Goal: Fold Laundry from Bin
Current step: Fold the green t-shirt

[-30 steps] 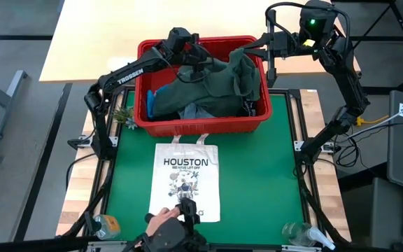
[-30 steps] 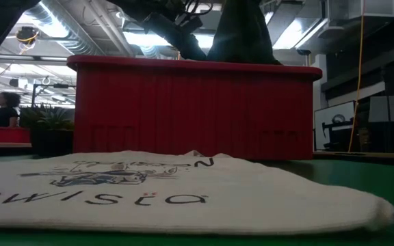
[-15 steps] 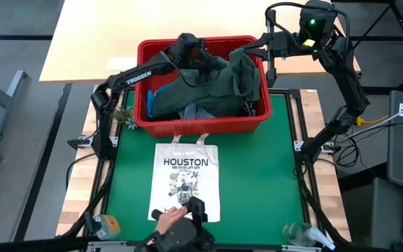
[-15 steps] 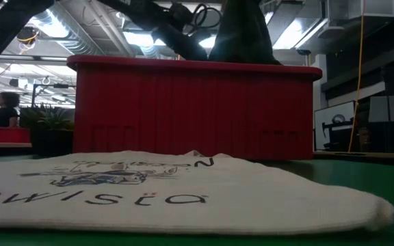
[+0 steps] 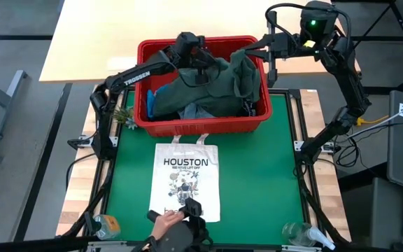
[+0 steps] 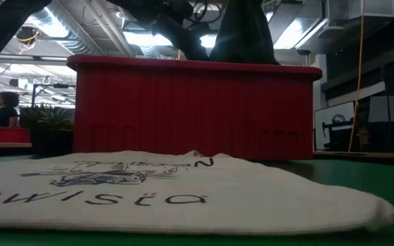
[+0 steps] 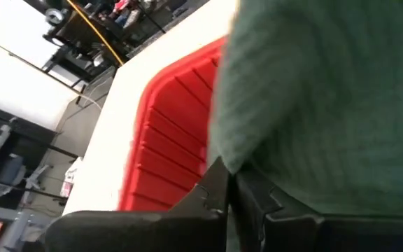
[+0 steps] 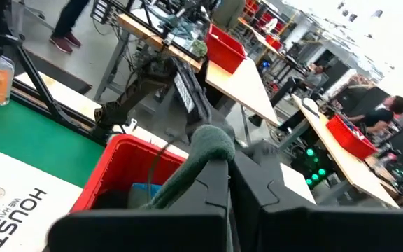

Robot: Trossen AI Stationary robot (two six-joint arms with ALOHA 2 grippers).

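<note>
The red bin (image 5: pixel 201 126) stands at the far middle of the green mat, holding the laundry. A dark green garment (image 5: pixel 222 80) lies on top and rises above the rim (image 6: pixel 245 34). Under it are light blue denim (image 5: pixel 198 110) and a bright blue piece (image 5: pixel 151 101). My right gripper (image 5: pixel 249 50) is shut on the green garment over the bin's far right corner. My left gripper (image 5: pixel 205 70) is inside the bin, shut at the garment's left part. My left gripper meets the dark green garment at an edge or fold (image 7: pixel 224 162) right above its shut fingertips, coming from the table's left and slanting down. Whether cloth lies between the fingers, the fingers themselves hide. My right gripper pinches a bunched roll of the green garment (image 8: pixel 208 143) between its two fingers, coming nearly level from the table's right. The cloth is raised above the bin's rim and hangs from the fingers down into the bin (image 8: pixel 166 189).
A white "HOUSTON" tote bag (image 5: pixel 186 178) lies flat on the mat before the bin. A person's hand (image 5: pixel 165 220) holds a dark device at its near edge. Bottles stand at the near corners (image 5: pixel 107 225) (image 5: pixel 296 231), and a small plant (image 5: pixel 123 114) stands left of the bin.
My left gripper has closed at the green garment in the bin, hardly moving. The person's hand at the tote's near edge has shifted slightly.
</note>
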